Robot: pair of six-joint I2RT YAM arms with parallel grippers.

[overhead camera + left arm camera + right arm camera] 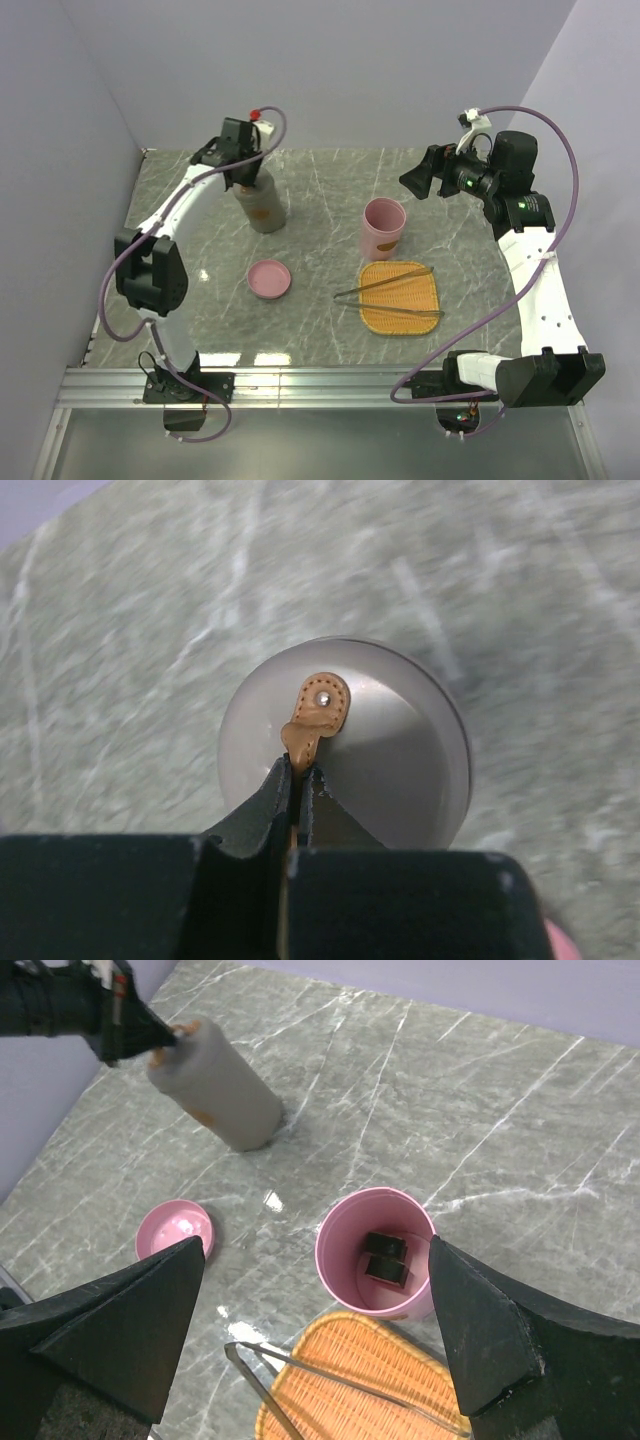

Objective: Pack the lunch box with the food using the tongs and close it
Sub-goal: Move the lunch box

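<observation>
The pink round lunch box (pixel 384 225) (pixel 333 1260) stands open on the marble table, with two dark-wrapped food pieces (pixel 385 1258) lying in its bottom. Its pink lid (pixel 269 278) (pixel 175 1232) lies apart to the left. The silver tongs (pixel 390 290) (pixel 340 1380) rest across the orange woven tray (pixel 400 318) (pixel 340 1350). My right gripper (pixel 415 182) (pixel 315 1245) hangs open above the lunch box, holding nothing. My left gripper (pixel 245 170) (pixel 298 770) is shut on the tan strap (pixel 320 708) on top of a grey cylinder (pixel 263 205) (pixel 215 1085).
The grey cylinder is held tilted at the back, left of centre. The woven tray sits just in front of the lunch box, its near side close to the table's front edge. A metal rail runs along that edge.
</observation>
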